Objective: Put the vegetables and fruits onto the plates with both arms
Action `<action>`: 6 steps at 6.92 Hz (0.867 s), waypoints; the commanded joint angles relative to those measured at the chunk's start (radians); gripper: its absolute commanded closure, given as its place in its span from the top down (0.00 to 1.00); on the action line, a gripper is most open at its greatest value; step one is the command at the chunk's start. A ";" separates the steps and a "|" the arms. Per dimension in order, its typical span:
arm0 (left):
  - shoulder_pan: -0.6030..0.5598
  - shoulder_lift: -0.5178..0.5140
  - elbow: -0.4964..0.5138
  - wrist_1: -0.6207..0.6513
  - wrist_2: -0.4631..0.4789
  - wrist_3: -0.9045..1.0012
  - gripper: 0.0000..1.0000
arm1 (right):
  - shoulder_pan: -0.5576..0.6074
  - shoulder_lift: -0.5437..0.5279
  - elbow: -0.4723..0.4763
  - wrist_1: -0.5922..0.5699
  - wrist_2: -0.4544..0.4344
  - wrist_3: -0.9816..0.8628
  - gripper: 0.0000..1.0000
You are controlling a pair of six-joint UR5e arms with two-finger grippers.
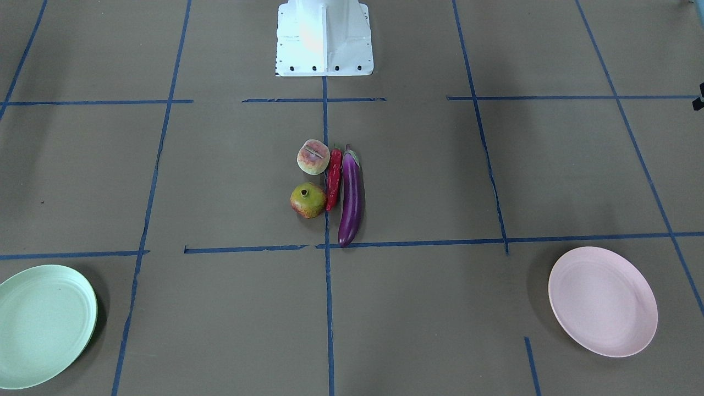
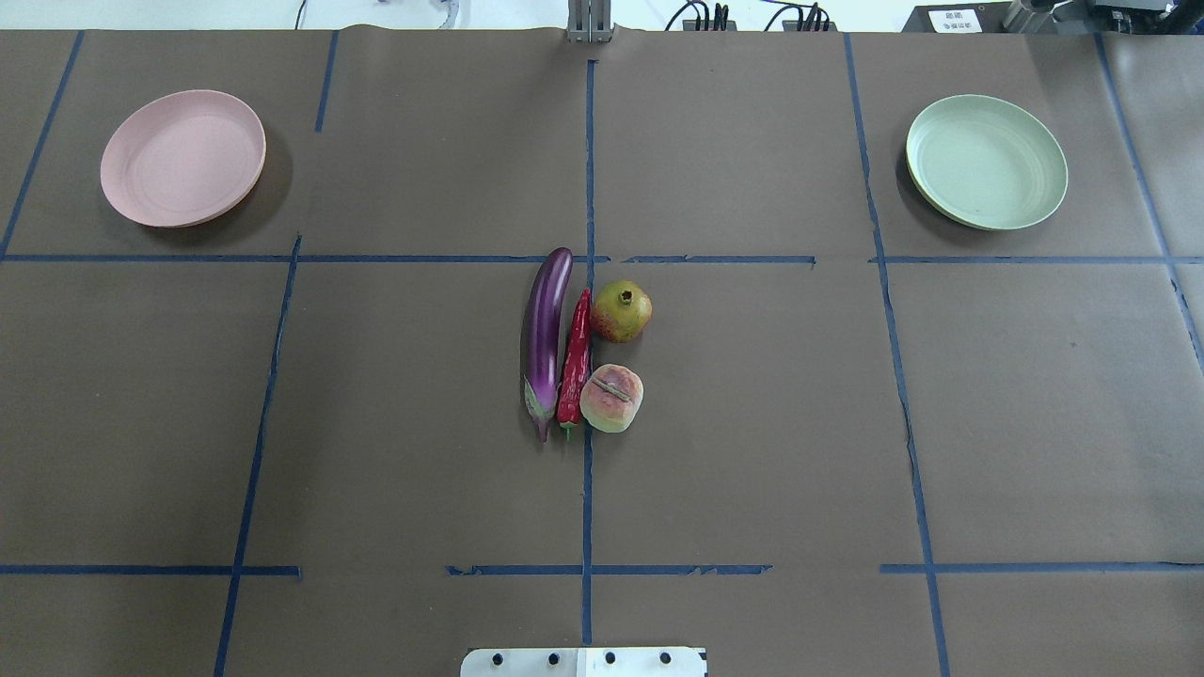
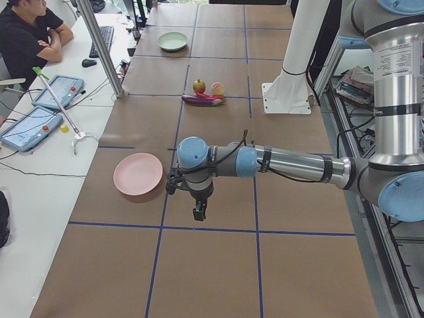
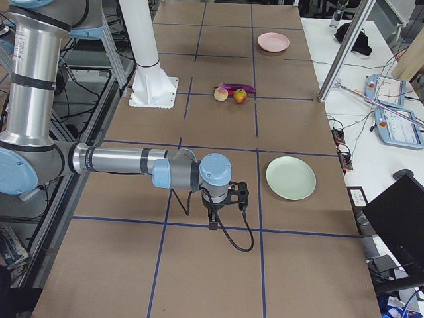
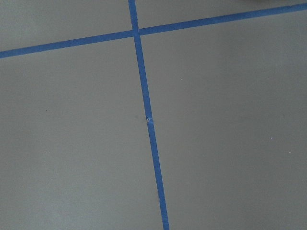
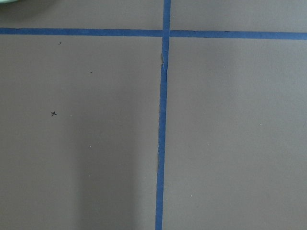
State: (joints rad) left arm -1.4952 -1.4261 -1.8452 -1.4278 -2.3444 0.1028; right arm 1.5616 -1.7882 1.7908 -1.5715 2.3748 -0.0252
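The purple eggplant [image 2: 546, 329], red chili [image 2: 575, 362], pomegranate [image 2: 621, 310] and peach-like fruit [image 2: 611, 398] lie close together at the table's middle. They also show in the front view: eggplant [image 1: 351, 198], chili [image 1: 334, 179], pomegranate [image 1: 308, 200], peach [image 1: 313, 157]. The pink plate [image 2: 182, 157] and the green plate [image 2: 986, 162] are bare at the far corners. My left gripper [image 3: 199, 212] hangs over the table beside the pink plate [image 3: 138, 173]. My right gripper [image 4: 213, 222] hangs beside the green plate [image 4: 291, 177]. I cannot tell whether either is open or shut.
The white base block [image 1: 324, 38] stands at the robot's side of the table. Blue tape lines cross the brown paper. An operator [image 3: 26, 33] sits at a side desk with tablets [image 3: 26, 126]. A metal post [image 3: 99, 46] stands at the table's edge.
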 commanded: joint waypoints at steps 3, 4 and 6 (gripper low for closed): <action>-0.010 0.009 -0.012 -0.003 0.024 0.011 1.00 | 0.000 0.004 0.016 0.001 -0.002 0.010 1.00; -0.008 0.003 -0.012 0.000 0.020 0.009 1.00 | 0.000 -0.003 0.018 0.037 -0.002 0.010 1.00; -0.008 0.006 -0.008 0.000 0.027 -0.003 1.00 | 0.000 -0.007 0.007 0.102 -0.002 0.013 1.00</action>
State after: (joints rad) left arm -1.5041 -1.4195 -1.8626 -1.4286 -2.3224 0.1087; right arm 1.5616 -1.7936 1.8005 -1.4971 2.3737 -0.0127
